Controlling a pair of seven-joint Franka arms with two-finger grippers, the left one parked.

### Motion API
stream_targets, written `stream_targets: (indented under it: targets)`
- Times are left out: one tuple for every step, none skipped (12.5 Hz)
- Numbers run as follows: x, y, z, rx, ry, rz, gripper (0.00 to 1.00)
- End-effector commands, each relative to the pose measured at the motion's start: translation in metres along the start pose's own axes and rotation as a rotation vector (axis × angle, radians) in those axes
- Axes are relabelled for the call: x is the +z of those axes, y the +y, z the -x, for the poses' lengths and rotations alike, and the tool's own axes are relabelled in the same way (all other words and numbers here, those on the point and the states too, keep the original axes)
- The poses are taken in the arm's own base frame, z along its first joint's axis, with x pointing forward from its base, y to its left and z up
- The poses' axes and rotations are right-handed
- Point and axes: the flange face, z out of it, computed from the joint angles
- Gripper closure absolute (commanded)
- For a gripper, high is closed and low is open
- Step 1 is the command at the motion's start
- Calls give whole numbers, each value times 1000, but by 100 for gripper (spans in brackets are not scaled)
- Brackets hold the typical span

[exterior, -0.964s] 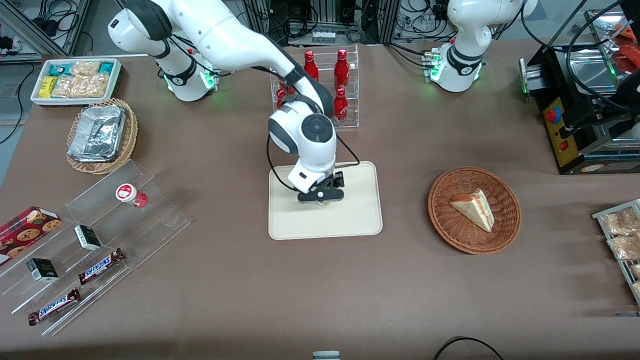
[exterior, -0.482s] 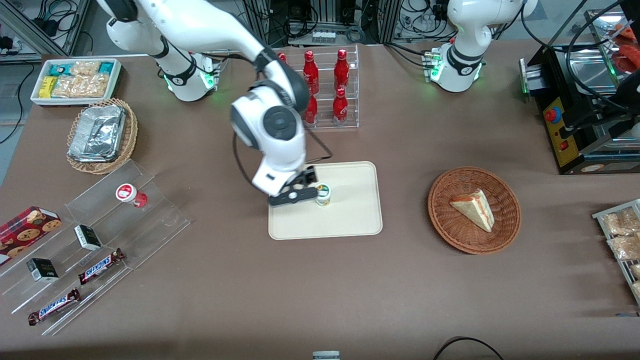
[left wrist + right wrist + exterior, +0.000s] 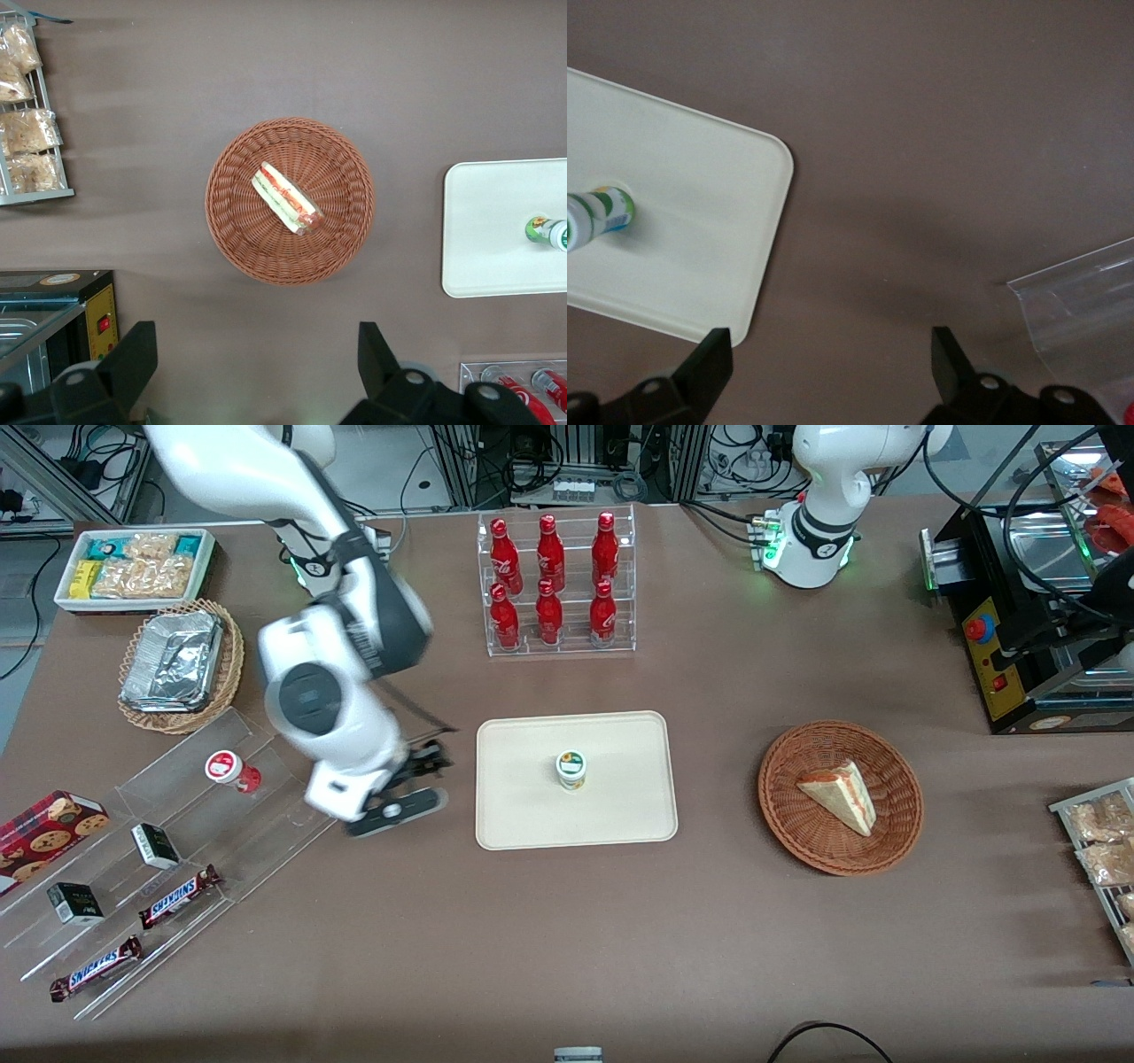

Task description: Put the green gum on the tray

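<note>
The green gum (image 3: 571, 770), a small white bottle with a green-and-yellow lid, stands upright near the middle of the cream tray (image 3: 523, 815). It also shows in the right wrist view (image 3: 598, 219) on the tray (image 3: 700, 221), and in the left wrist view (image 3: 547, 232). My right gripper (image 3: 400, 801) is open and empty, above bare table between the tray and the clear stepped stand (image 3: 283, 815). In the right wrist view its fingers (image 3: 710, 359) stand wide apart over the brown table.
A red-labelled gum bottle (image 3: 232, 771) lies on the clear stepped stand with snack bars (image 3: 177, 896). A rack of red bottles (image 3: 554, 589) stands farther from the camera than the tray. A wicker basket with a sandwich (image 3: 840, 797) lies toward the parked arm's end.
My gripper swung away from the green gum on the tray toward the clear stepped stand. The gum stays standing on the tray.
</note>
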Motion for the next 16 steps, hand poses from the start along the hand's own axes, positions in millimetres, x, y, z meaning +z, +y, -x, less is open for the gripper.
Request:
stream_targets:
  targets:
    - [-14,68,16,-11,-21,-52,0]
    - [-20,90,21,-7,-22,-61,0]
    - [-26,112,27,12,-24,-76,0]
    - [-34,129,33,38,-13,-89,0]
    - [-41,142,38,65,-2,-93,0]
    - [-51,162,46,88,10,-87,0]
    - [-58,175,57,113,-6,-91,0]
    - [-65,192,67,139,-7,-93,0]
    - [-75,206,75,161,5,-92,0]
    - [-85,202,80,151,11,-90,0]
    - [-92,205,91,164,-22,-87,0]
    - [-103,201,99,165,-36,-87,0]
    - [-111,199,107,176,-50,-87,0]
    - [-118,195,114,200,-75,-86,0]
    - [-122,190,118,231,-99,-87,0]
    - [-127,182,121,264,-104,-80,0]
